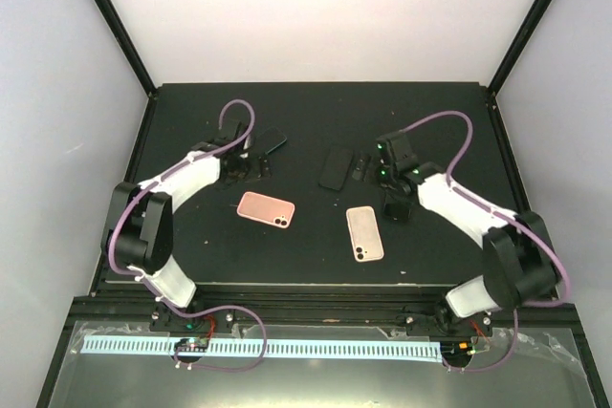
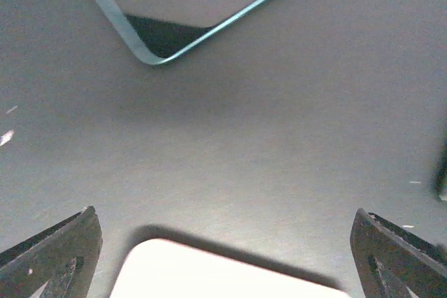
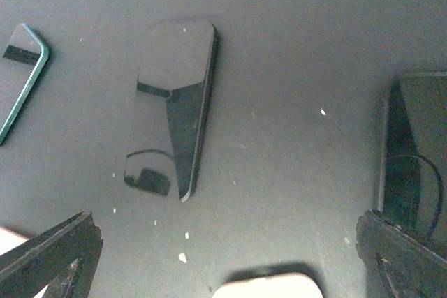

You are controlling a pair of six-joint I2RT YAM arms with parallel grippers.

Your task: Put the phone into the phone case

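Observation:
A black phone (image 1: pixel 336 167) lies screen up at mid table; it also shows in the right wrist view (image 3: pixel 174 102). A pink phone-shaped piece (image 1: pixel 266 208) and a beige one (image 1: pixel 364 233) lie back up nearer the arms. I cannot tell which are cases. A dark slab with a teal rim (image 1: pixel 271 141) lies at the back left, also seen in the left wrist view (image 2: pixel 188 5). My left gripper (image 1: pixel 249 169) (image 2: pixel 223 242) is open and empty, between the teal-rimmed slab and the pink piece (image 2: pixel 223 277). My right gripper (image 1: pixel 395 205) (image 3: pixel 223 256) is open and empty, above the beige piece's far end (image 3: pixel 269 287).
Another dark flat object (image 1: pixel 359 167) lies just right of the black phone and shows at the right edge of the right wrist view (image 3: pixel 412 165). The black mat (image 1: pixel 440 112) is bounded by a black frame with white walls behind.

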